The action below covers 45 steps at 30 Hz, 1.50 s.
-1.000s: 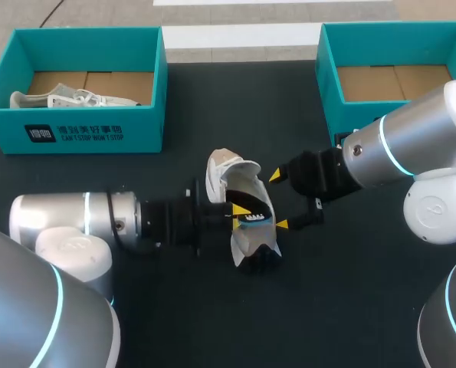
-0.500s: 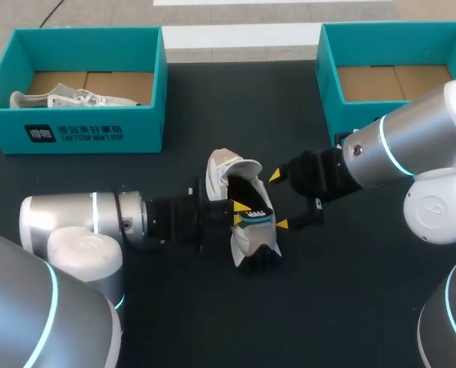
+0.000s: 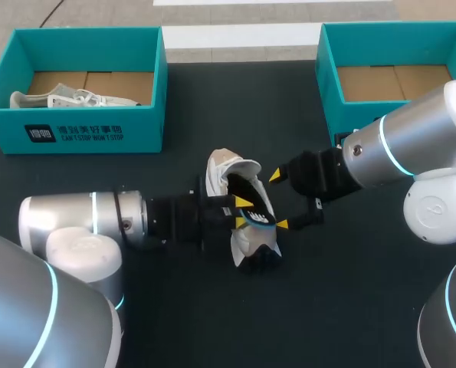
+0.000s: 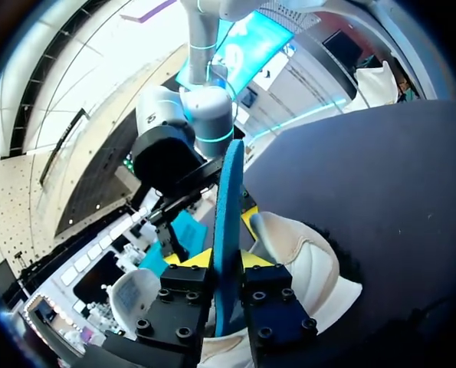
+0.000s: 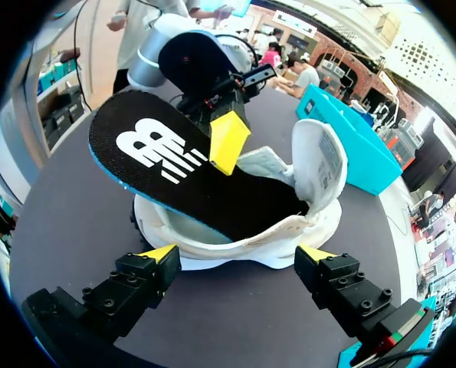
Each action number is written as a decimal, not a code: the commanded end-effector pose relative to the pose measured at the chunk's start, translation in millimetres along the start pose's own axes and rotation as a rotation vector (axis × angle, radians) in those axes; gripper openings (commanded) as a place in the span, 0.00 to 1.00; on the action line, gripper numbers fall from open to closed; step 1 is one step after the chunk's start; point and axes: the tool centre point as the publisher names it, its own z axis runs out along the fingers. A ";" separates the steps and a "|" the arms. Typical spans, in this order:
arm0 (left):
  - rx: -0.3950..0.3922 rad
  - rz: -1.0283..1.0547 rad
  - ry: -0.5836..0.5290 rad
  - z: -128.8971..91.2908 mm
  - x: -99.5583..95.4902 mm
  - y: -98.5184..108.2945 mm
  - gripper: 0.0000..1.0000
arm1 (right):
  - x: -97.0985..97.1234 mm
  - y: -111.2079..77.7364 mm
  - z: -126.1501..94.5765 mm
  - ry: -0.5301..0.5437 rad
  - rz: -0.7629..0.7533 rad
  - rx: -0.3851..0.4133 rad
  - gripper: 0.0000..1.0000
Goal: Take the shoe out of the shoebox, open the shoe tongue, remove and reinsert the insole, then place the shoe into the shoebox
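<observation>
A white shoe (image 3: 239,230) lies at the table's middle with its tongue pulled open (image 5: 319,169). A black insole with a blue edge (image 3: 260,218) sticks out of it, toe end inside the shoe, heel end raised (image 5: 174,165). My left gripper (image 3: 242,212) reaches in from the left. Its fingers stand slightly apart, with the insole (image 4: 229,199) edge-on between them, and one yellow fingertip (image 5: 228,142) is above the insole. My right gripper (image 3: 280,199) is wide open just right of the shoe, one finger off each side (image 5: 237,257), touching nothing.
A teal shoebox (image 3: 82,134) at the back left holds another white shoe (image 3: 59,98). A second teal shoebox (image 3: 327,77) at the back right shows only its cardboard floor. My right arm's body (image 3: 411,153) stands just in front of that box.
My left gripper's fingers have parted from nearly together, and the insole's raised end has shifted a little to the right. The right arm has kept still.
</observation>
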 end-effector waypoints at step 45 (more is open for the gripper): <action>0.035 0.098 -0.065 -2.9 -4.2 -10.0 0.22 | 0.9 1.1 1.3 -0.003 0.001 0.004 1.00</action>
